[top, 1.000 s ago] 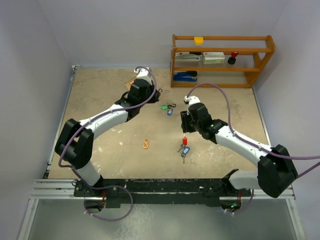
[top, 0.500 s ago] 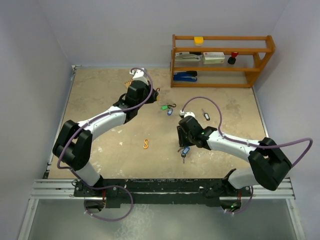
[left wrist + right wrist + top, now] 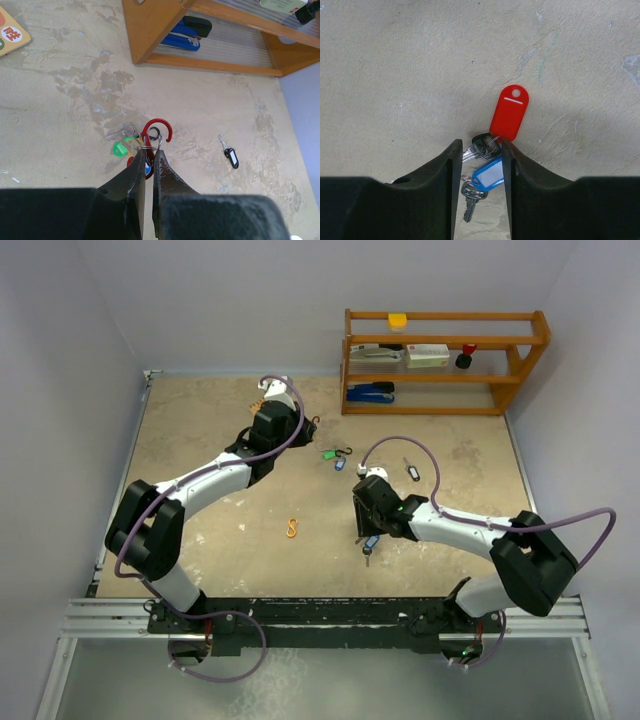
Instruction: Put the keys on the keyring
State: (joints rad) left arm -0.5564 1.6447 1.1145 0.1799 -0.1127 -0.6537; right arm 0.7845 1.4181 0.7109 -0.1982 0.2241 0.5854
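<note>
My left gripper (image 3: 148, 152) is pinched shut on the keyring (image 3: 145, 146) by the red hook (image 3: 159, 123). The right gripper (image 3: 479, 150) sits open around the keys (image 3: 481, 145) on the table (image 3: 395, 60); the red tag (image 3: 509, 114) shows just a white stripe.

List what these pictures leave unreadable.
Left wrist view: ring in left end effector too thin to trace; fingers hide what hangs below.
Right wrist view: right end effector covers parts of the keys beside the blue tag.
Top view: wrists hide both end effectors; keys too small.
</note>
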